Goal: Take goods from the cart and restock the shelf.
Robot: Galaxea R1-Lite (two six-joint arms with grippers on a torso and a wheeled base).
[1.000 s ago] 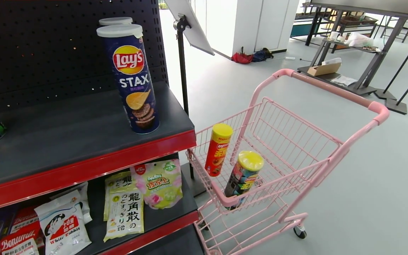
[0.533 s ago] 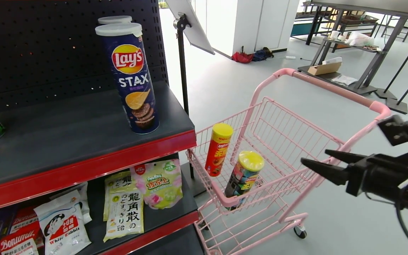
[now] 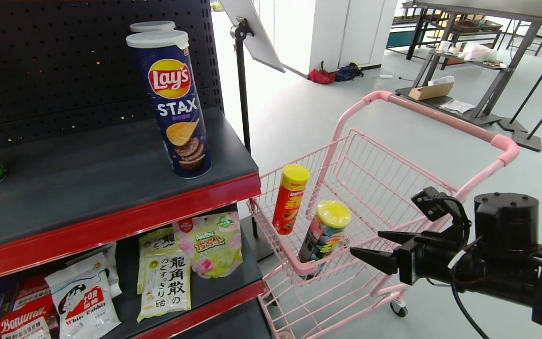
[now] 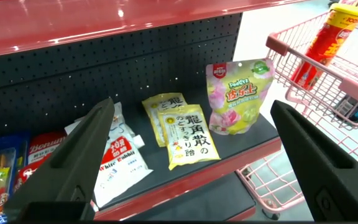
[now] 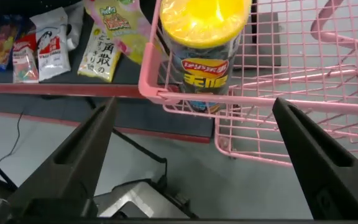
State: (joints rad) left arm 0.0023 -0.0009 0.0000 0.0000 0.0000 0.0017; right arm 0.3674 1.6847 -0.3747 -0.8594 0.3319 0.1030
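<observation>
- Right end effector, fingers spread wide, now sits lower and closer to the pink wire cart than half a second ago, its tips pointing at the cart's near rim.
- Left end effector, also spread, faces the snack bags on the lower shelf.
- Two cans stand in the cart, lids up, long axes near vertical. The dark yellow-lidded can is nearer; the red yellow-lidded can leans by the shelf-side wall.
- Two tubes stand upright on the dark red-edged upper shelf: a tall blue white-lidded tube and a second white-lidded tube behind it.

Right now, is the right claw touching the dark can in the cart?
Apart. In the right wrist view the open right claw has both fingers clear of the dark can, which sits behind the cart rim.
</observation>
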